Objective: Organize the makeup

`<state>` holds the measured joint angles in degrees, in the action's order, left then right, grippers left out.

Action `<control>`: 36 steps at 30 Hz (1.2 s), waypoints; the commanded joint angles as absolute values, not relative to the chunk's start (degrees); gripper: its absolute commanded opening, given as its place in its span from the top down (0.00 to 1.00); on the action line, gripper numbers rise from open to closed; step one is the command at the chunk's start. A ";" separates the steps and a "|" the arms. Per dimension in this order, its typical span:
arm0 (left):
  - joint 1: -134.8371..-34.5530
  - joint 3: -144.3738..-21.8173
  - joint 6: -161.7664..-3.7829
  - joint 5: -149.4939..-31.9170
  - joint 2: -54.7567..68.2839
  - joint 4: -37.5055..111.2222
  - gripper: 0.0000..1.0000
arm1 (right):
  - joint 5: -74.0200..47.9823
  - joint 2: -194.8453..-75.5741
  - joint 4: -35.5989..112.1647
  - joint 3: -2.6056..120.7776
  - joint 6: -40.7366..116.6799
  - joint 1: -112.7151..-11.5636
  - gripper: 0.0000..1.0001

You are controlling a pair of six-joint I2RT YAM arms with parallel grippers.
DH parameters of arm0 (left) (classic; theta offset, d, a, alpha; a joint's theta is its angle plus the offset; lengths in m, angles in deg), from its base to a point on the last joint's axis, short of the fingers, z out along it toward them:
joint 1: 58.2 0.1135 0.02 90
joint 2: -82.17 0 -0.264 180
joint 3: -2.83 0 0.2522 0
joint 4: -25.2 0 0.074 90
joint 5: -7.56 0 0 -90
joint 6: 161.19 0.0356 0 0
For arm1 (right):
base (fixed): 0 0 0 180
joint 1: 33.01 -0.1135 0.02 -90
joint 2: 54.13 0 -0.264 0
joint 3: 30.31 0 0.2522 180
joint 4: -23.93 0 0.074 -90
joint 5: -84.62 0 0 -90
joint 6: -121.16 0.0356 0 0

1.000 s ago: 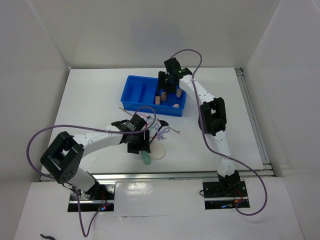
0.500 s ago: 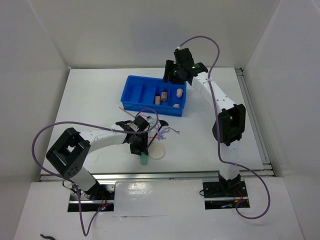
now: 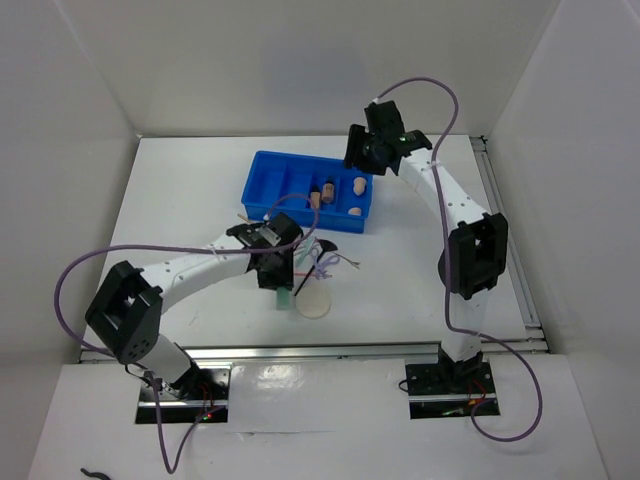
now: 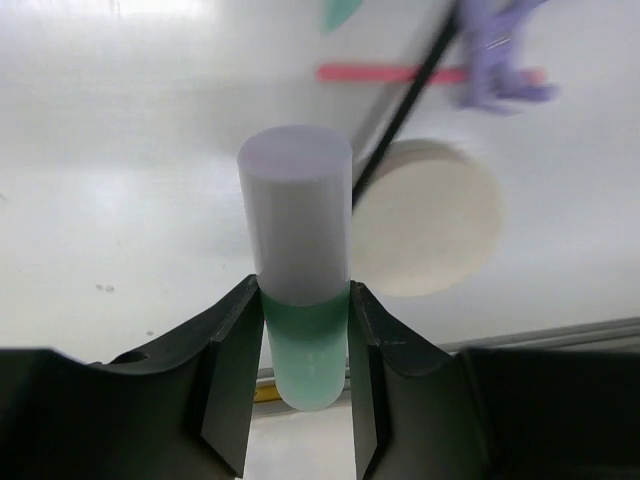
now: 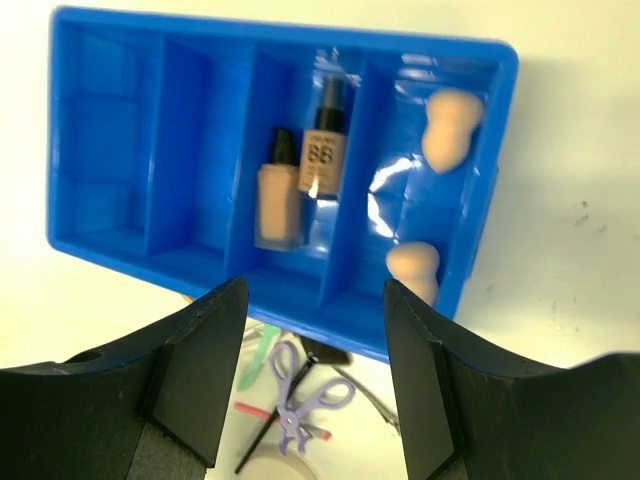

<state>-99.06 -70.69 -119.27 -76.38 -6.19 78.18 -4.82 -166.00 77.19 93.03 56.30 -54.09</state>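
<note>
The left gripper [image 4: 305, 345] pinches the mint-green, white-capped plastic tube [image 4: 296, 230] around its middle, on the near side of the blue compartment tray [image 5: 190, 150]. Held near its middle, it could pivot and slip. The right gripper [image 5: 315, 300] gapes empty.

Beige bottles [image 5: 278, 200] lie side by side in one blue tray [image 5: 100, 130] compartment, peach sponges [image 5: 450, 125] in the next; mint-green tube [image 4: 305, 370] and cream puff [image 4: 425, 215] are outside it.
</note>
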 commanded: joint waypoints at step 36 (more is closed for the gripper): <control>-85.62 -144.62 -99.32 -88.33 -56.00 72.81 0.29 | -10.82 -134.11 79.26 63.43 57.26 -38.73 0.29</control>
